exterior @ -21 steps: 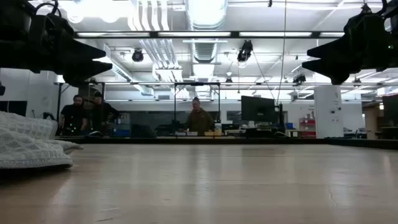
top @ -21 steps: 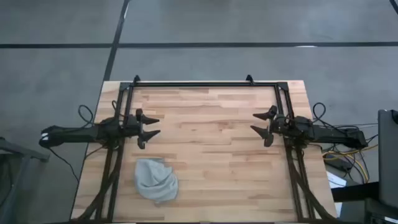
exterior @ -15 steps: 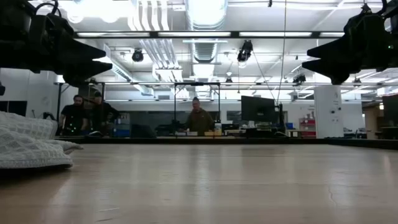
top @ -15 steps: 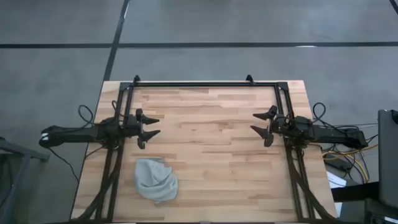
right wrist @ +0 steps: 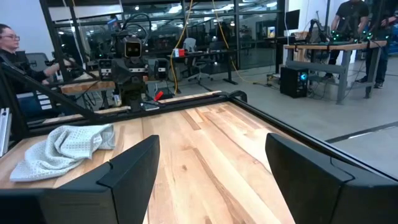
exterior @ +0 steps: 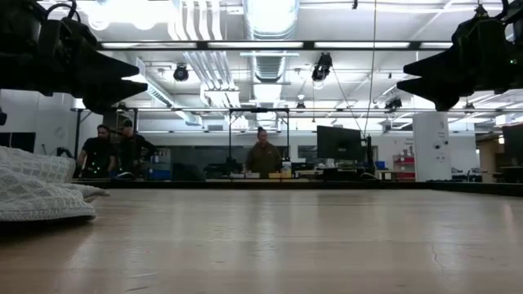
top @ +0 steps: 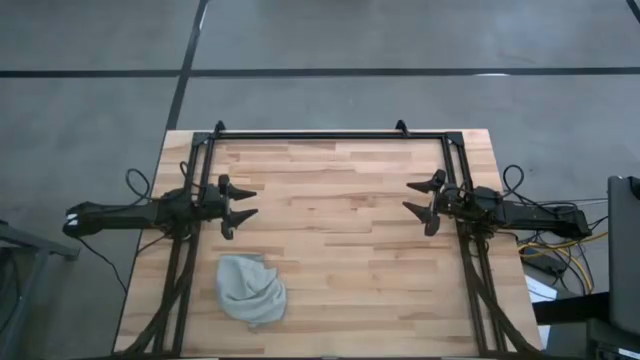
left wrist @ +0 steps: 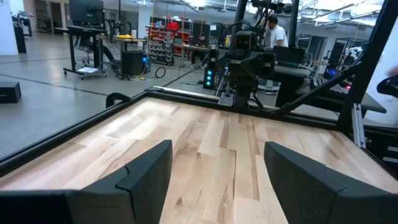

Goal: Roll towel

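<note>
The towel (top: 250,290), a light grey-blue cloth, lies crumpled in a heap on the wooden table near its front left corner; it also shows in the low view (exterior: 37,188) and in the right wrist view (right wrist: 62,149). My left gripper (top: 243,205) hovers open at the table's left side, just beyond the towel and above the table. My right gripper (top: 422,199) hovers open at the right side, far from the towel. Both point toward the table's middle with nothing between their fingers (left wrist: 214,180) (right wrist: 211,180).
A black metal frame (top: 330,136) runs along the table's far edge and down both sides. Bare wood (top: 340,230) lies between the two grippers. People stand in the room beyond the table (exterior: 263,155).
</note>
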